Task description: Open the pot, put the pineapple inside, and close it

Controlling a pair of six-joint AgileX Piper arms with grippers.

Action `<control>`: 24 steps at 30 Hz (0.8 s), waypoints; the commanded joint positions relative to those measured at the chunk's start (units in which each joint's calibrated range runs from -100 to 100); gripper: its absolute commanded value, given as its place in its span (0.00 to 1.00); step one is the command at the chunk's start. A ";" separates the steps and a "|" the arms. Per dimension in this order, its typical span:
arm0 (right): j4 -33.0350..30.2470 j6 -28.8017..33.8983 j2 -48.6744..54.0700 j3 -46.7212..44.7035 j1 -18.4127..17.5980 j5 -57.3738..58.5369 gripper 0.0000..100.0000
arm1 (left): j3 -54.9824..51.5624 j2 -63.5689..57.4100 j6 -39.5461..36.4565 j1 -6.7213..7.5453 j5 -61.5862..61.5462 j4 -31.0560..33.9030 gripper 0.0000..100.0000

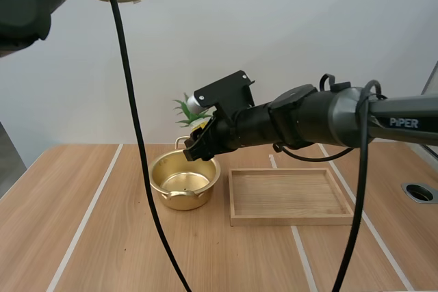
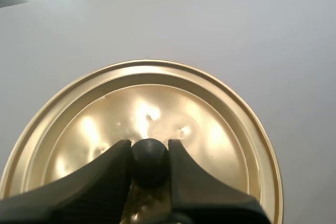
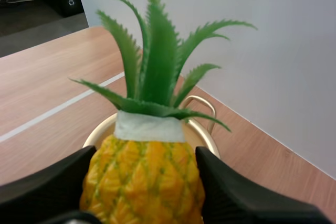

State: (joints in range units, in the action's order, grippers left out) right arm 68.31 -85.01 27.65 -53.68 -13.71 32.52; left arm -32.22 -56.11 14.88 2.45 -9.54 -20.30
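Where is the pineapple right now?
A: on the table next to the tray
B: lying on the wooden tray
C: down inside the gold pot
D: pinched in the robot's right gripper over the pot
D: the right gripper has the pineapple pinched between its fingers, held over the open pot, which has nothing in it.

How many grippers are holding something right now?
2. The left gripper pinches the lid by its knob; the right gripper holds the pineapple above the open pot.
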 commanded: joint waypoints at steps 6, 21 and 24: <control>6.85 -8.78 -5.47 0.25 -0.31 -2.26 0.00 | 0.01 -0.39 -0.27 0.18 1.95 -0.72 0.00; 28.87 -14.99 -15.44 0.25 -0.31 1.33 0.00 | 0.01 -0.39 -0.27 0.18 1.95 -0.72 0.00; 30.40 -14.99 -16.45 0.83 -0.31 3.10 0.00 | 0.01 -0.39 -0.27 0.18 1.95 -0.72 0.00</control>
State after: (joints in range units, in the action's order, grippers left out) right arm 96.91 -99.57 11.52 -53.68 -14.01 33.80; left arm -32.22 -56.11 14.88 2.45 -9.54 -20.30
